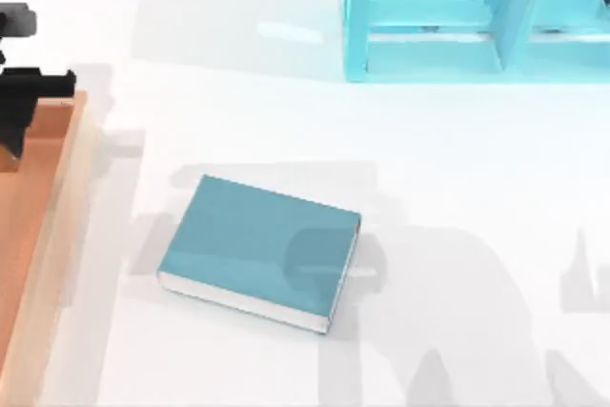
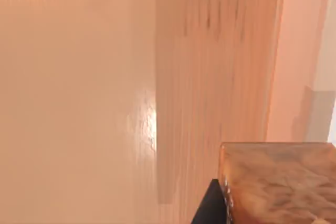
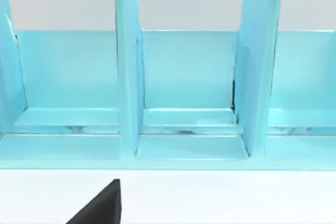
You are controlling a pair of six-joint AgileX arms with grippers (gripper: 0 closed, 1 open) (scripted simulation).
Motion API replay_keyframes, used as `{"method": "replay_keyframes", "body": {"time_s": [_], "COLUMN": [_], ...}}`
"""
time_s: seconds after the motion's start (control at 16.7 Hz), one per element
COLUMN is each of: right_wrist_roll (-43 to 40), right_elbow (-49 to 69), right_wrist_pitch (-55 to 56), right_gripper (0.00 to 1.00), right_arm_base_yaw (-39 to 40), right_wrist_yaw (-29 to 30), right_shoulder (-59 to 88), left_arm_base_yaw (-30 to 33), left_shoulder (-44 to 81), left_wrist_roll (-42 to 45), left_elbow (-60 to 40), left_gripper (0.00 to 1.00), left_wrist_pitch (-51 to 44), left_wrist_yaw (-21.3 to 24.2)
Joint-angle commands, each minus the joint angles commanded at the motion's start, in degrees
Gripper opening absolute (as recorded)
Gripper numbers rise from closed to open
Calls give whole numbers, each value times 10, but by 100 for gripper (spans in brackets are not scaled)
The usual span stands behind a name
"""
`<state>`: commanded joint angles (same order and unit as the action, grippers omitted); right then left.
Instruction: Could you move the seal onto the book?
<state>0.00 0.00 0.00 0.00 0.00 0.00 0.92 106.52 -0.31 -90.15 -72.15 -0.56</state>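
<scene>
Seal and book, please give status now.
Left gripper over orange tray at table's left, seal close at it. Book flat mid-table, top bare. Turquoise shelf far behind, not obstructing.

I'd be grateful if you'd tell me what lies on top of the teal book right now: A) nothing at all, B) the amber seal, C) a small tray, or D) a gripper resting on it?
A: in the top view the book shows a bare cover crossed just by shadow, while the left gripper is over the wooden tray at the table's left edge, with the seal close to its camera.
</scene>
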Motion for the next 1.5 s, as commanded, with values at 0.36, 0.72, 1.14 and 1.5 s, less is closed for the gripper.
{"method": "replay_keyframes", "body": {"time_s": [0.36,0.72,1.14,1.5], "right_wrist_roll": [0,0,0,0], "right_elbow": [0,0,0,0], "right_wrist_pitch": [0,0,0,0], "right_gripper": [100,100,100,100], "right_arm_base_yaw": [0,0,0,0], "right_wrist_yaw": [0,0,0,0], "right_shoulder": [0,0,0,0], "left_arm_base_yaw": [87,95,274,357], "left_shoulder": [-23,-16,64,98], "left_wrist_roll": [-78,-87,-261,-347], "left_elbow": [-57,-58,-40,-23], "left_gripper": [0,0,0,0], "left_wrist_pitch": [-91,-87,7,63], "left_wrist_yaw": [5,6,5,6]}}
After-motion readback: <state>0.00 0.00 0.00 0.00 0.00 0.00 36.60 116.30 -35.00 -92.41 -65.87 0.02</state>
